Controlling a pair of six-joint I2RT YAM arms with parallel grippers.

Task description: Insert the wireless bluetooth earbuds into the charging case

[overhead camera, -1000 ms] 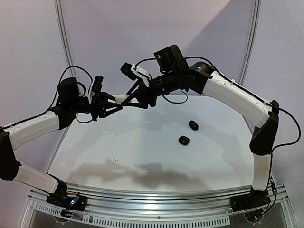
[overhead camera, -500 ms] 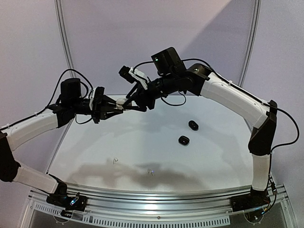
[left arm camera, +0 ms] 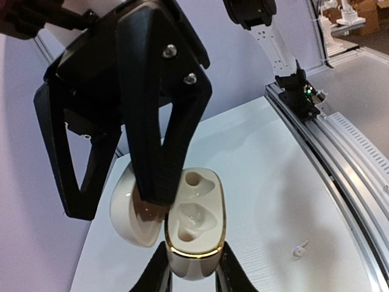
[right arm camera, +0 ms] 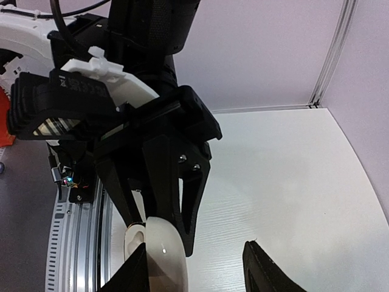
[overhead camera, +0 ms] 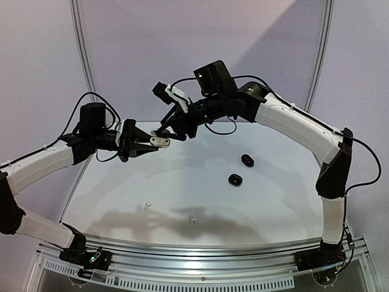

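My left gripper (left arm camera: 193, 269) is shut on a white charging case (left arm camera: 196, 214) with a gold rim and holds it in the air above the table's back left (overhead camera: 160, 141). The case is open, its lid (left arm camera: 130, 213) swung to the left, and both sockets are empty. My right gripper (overhead camera: 165, 130) is open and meets it from above, with one black finger (left arm camera: 159, 152) pressing into the lid. In the right wrist view the lid (right arm camera: 164, 258) sits by the right gripper's (right arm camera: 197, 271) left finger. Two tiny white earbuds (overhead camera: 147, 205) (overhead camera: 193, 219) lie on the table near the front; one shows in the left wrist view (left arm camera: 299, 248).
Two small black cases (overhead camera: 247, 160) (overhead camera: 234, 179) lie on the white table (overhead camera: 273, 201) right of centre. A metal rail (overhead camera: 206, 255) runs along the near edge. Grey walls stand behind the table.
My left gripper has moved slightly down with the white case. The right gripper has shifted a little with it and stays at the case's lid.
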